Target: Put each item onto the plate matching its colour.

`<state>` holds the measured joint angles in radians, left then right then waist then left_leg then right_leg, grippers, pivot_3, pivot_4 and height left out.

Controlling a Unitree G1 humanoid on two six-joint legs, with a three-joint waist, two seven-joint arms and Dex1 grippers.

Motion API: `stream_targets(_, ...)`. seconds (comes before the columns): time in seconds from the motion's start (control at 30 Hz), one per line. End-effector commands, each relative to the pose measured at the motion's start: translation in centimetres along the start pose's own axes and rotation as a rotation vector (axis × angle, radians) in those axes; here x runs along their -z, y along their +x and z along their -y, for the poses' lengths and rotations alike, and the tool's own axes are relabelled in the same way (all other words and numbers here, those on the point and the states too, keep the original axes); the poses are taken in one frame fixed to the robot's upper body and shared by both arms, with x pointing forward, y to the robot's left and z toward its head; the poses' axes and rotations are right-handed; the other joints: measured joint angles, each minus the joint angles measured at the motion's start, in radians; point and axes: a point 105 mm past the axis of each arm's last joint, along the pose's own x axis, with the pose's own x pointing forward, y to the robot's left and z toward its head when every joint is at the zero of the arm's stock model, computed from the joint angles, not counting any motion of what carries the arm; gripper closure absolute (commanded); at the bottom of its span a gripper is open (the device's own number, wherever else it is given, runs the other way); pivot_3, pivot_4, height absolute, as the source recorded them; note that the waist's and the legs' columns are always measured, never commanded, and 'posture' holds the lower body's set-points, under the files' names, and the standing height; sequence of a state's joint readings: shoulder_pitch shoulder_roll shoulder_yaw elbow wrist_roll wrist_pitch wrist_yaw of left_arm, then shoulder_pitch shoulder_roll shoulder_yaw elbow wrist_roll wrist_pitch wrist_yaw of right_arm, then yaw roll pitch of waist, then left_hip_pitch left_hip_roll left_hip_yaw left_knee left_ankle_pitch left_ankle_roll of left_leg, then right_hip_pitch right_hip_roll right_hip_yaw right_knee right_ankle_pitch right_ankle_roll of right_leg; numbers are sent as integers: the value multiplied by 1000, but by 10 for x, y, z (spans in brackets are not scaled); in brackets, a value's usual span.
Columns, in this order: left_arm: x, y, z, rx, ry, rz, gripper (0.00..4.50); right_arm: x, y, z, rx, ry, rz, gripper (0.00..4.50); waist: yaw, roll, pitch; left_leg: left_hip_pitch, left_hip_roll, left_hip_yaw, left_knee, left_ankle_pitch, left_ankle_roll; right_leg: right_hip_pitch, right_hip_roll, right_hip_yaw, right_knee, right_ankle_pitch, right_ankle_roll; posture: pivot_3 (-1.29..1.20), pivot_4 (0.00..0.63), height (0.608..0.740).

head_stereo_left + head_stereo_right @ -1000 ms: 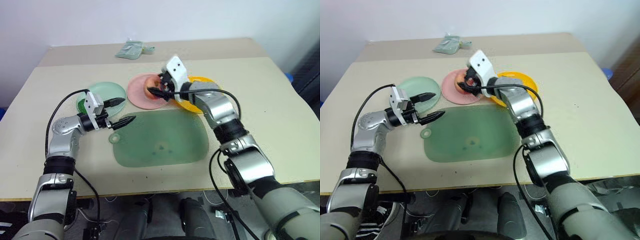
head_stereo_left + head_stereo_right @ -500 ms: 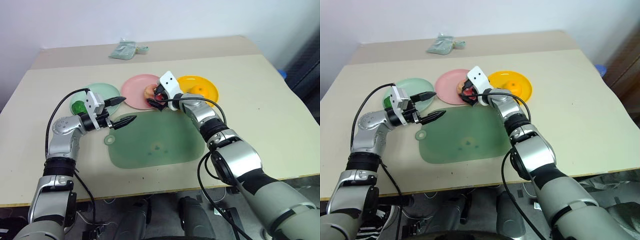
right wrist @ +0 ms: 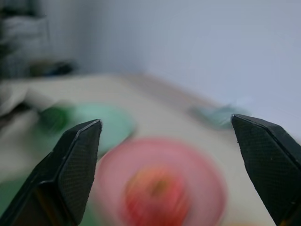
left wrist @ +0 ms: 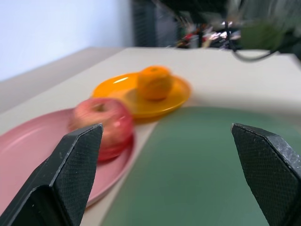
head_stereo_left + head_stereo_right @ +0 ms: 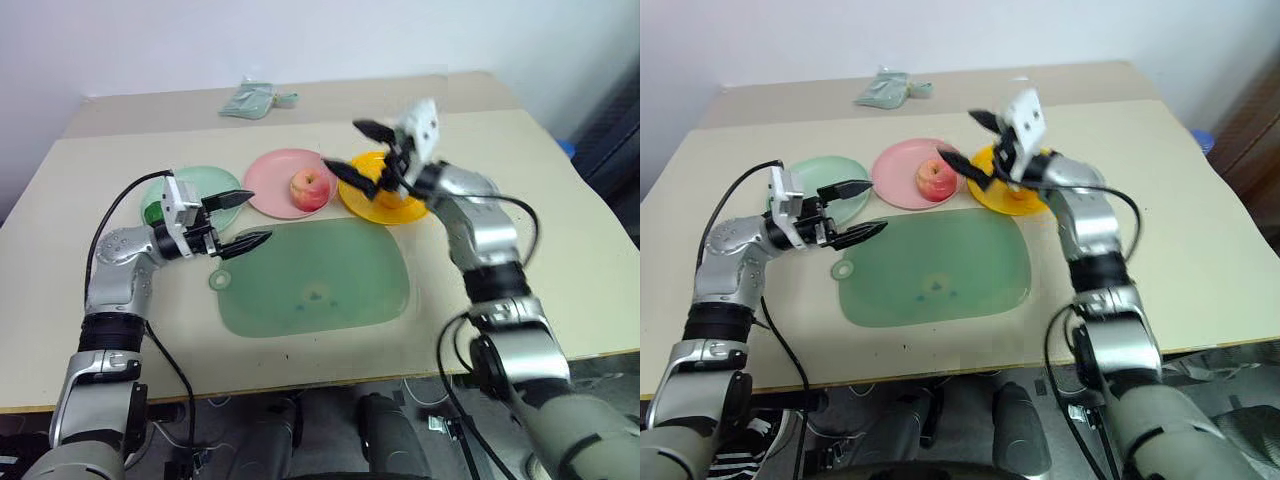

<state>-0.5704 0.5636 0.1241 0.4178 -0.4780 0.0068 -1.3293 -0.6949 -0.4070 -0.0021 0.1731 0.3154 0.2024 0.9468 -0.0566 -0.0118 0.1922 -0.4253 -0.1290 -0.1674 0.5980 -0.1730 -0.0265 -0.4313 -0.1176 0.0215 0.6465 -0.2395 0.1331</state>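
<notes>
Both my arms reach forward, each pincer spread wide and empty.

My left arm bends at the elbow and stretches in from the left, a black cable looping off its forearm; my left pincer points level, forward and toward my right, its two black fingers well apart with nothing between them. My right arm rises from the lower right, forearm upright and wrist bent toward my left; my right pincer sits higher than the left one, pointing level toward my left, its fingers standing wide, holding nothing.
</notes>
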Motion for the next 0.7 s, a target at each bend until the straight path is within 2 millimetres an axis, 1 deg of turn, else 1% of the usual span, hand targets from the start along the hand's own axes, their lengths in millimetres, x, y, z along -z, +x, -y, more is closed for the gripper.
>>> stream_targets(0.03, -16, -10, 0, 44, 6, 39, 0, -28, -25, -36, -163, -49, 41, 24, -2, 0, 0, 0, 0, 0, 0, 0, 0, 0, 0, 0, 0, 0, 0, 0, 150, 740)
stream_targets(0.1, -13, -14, 1, 69, 8, 20, 0, -23, -50, -51, -193, -14, 4, 24, -1, 0, 0, 0, 1, 1, 0, 0, 0, 0, 0, 0, 0, 0, 0, 0, 150, 740)
stream_targets(0.13, -11, -16, 1, 80, 1, 15, 0, -20, -57, -54, -185, -16, -24, 24, 2, 0, 0, 1, 1, 1, 0, 0, 0, 0, 0, 0, 0, 0, 0, 0, 150, 740)
stream_targets(0.2, -8, -19, 2, 102, -16, 7, 0, -10, -72, -58, -170, -1, -81, 24, 6, 0, 0, 2, 2, 3, 0, 0, 0, 2, 0, 0, -1, 0, -1, 0, 150, 740)
stream_targets(0.27, -5, -23, 5, 120, -19, -3, 0, -3, -87, -59, -128, -59, -126, 24, 16, -1, 0, 2, 2, 3, 0, 0, 0, 2, 0, 0, -2, 0, -1, 0, 150, 740)
stream_targets(0.33, -4, -26, 6, 133, -26, -12, 0, 1, -97, -62, -116, -76, -152, 24, 21, -1, 0, 2, 2, 3, 0, 0, 0, 3, 0, 0, -3, 0, -1, 0, 150, 740)
stream_targets(0.5, -1, -30, 5, 136, -18, -30, 0, 2, -112, -62, -69, -90, -174, 24, 26, -1, 0, 2, 3, 4, 1, 0, 1, 3, -1, 0, -3, 0, -1, 0, 150, 740)
stream_targets(0.7, 4, -26, 10, 183, -36, -40, 0, 6, -125, -70, -71, -91, -214, 24, 44, -1, 0, 2, 3, 4, 1, 0, 1, 4, 0, 0, -4, 0, -1, 0, 150, 740)
